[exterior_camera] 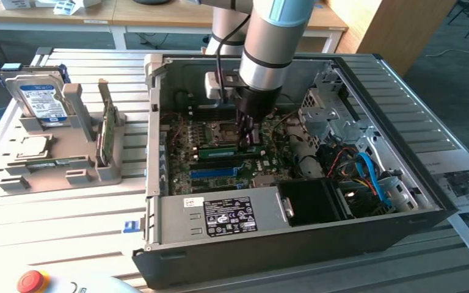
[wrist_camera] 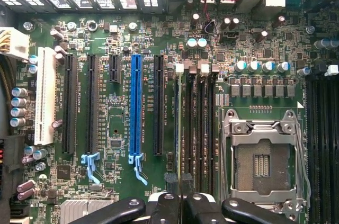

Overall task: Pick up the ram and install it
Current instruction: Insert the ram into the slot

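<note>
Because the thin green ram sat clamped on edge between the black fingers at the exterior view's centre, inside the sheet-metal case, a tilted push could have flexed it or missed its slot. At the wrist, narrow black plastic slots ran beside the shiny steel socket.

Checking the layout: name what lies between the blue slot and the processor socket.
In the wrist view: one black expansion slot, then the dark memory slots.

Green ram, green motherboard, one blue slot.
</note>
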